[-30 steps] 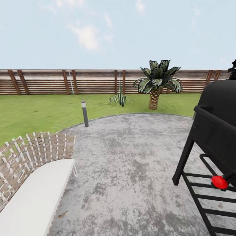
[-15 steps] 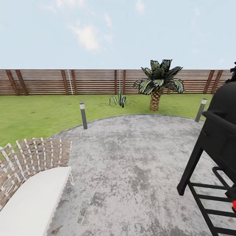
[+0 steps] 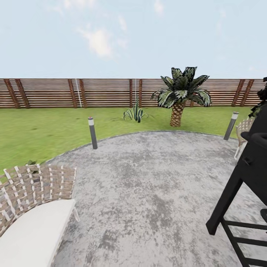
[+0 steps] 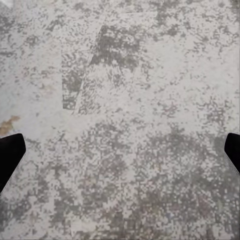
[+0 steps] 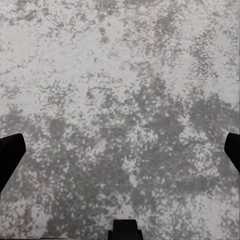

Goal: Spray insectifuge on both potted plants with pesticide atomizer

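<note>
Looking across the garden, the head camera is taking in a round grey paved patio (image 3: 148,193) bordered by green lawn (image 3: 40,129) and closed off at the back by a brown slatted fence (image 3: 104,92). A palm (image 3: 181,95) with a woven-looking trunk is standing on the grass near the fence, and a small spiky plant (image 3: 136,112) is growing just beside it toward the left. Two short dark bollard lights are standing at the patio's edge, one at the left (image 3: 92,132) and one at the right (image 3: 230,125). A woven lounge chair (image 3: 35,211) with a white cushion is occupying the near left corner, and a few green leaves (image 3: 31,163) are showing behind its backrest, too small to identify. A black grill (image 3: 248,185) on legs is standing at the right edge.

The left gripper (image 4: 120,155) is hanging over the speckled paving with its dark fingertips (image 4: 9,155) spread wide apart and nothing between them. The right gripper (image 5: 120,155) is likewise hanging wide apart and empty above the same paving. The pesticide atomizer's place cannot be told from these views.
</note>
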Controlling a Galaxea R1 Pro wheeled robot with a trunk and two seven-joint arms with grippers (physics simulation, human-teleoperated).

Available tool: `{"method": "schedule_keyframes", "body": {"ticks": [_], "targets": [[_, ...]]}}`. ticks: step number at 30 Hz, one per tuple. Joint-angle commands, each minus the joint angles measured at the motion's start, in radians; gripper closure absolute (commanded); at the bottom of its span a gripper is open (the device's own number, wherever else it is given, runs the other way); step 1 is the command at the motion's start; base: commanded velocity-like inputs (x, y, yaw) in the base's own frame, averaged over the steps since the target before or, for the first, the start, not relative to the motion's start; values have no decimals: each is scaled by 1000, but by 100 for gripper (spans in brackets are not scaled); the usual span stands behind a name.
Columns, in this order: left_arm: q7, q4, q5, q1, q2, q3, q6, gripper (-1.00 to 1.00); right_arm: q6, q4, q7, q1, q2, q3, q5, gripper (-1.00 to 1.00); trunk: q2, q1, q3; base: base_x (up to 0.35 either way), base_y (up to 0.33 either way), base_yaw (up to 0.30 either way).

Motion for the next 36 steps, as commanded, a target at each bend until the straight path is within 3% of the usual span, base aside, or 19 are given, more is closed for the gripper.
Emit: {"method": "schedule_keyframes", "body": {"ticks": [1,36], "targets": [[-1,1,-2,-1,0,-1,-3,-100,-3,1,0,-1,0,-1,1,-100,0,1,-1,330,0,0],[-1,1,-2,-1,0,-1,-3,-100,-3,-4,0,-1,0,-1,0,-100,0,1,-1,330,0,0]]}}
